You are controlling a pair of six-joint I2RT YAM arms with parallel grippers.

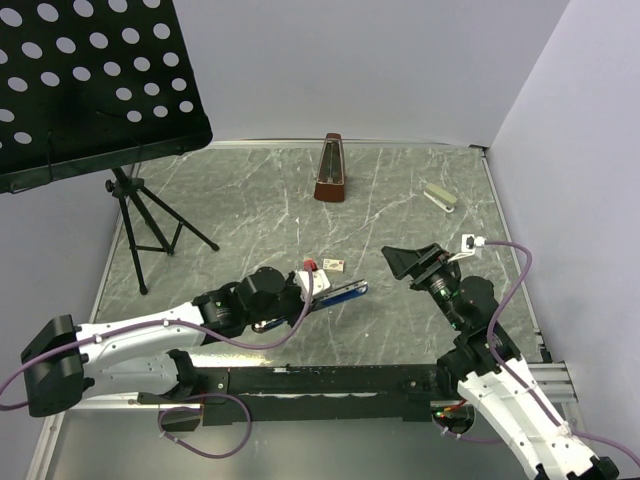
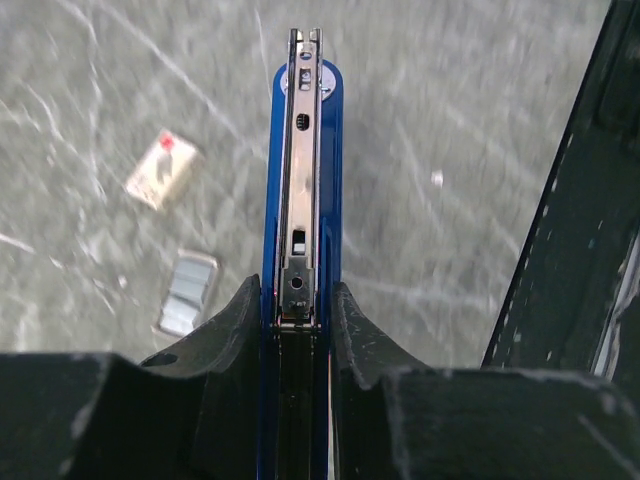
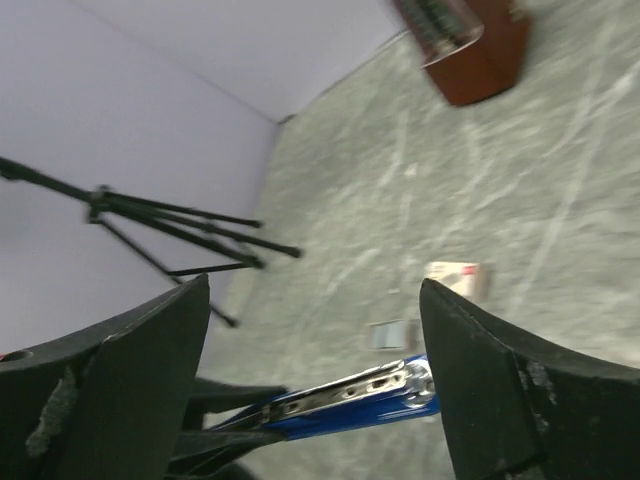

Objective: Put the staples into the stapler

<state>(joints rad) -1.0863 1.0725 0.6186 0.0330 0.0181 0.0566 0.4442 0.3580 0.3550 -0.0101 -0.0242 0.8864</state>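
The right gripper (image 3: 315, 300) gapes wide — blue stapler (image 3: 352, 398) seen low between its jaws, staples box (image 3: 458, 276) lying beyond.

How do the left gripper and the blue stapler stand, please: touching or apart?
Touching. In the left wrist view the left gripper clamps the blue stapler, both fingers against its sides.

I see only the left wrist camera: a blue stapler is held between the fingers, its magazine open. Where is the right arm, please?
Observer: The right gripper is to the right of the blue stapler, pointing toward it and apart from it.
Operator: Are its fingers open or closed?
Observer: Its fingers stand wide open, with nothing between them.
Operator: Is there a second stapler anywhere?
Observer: Yes, a pale stapler lies far to the right, near the back corner.
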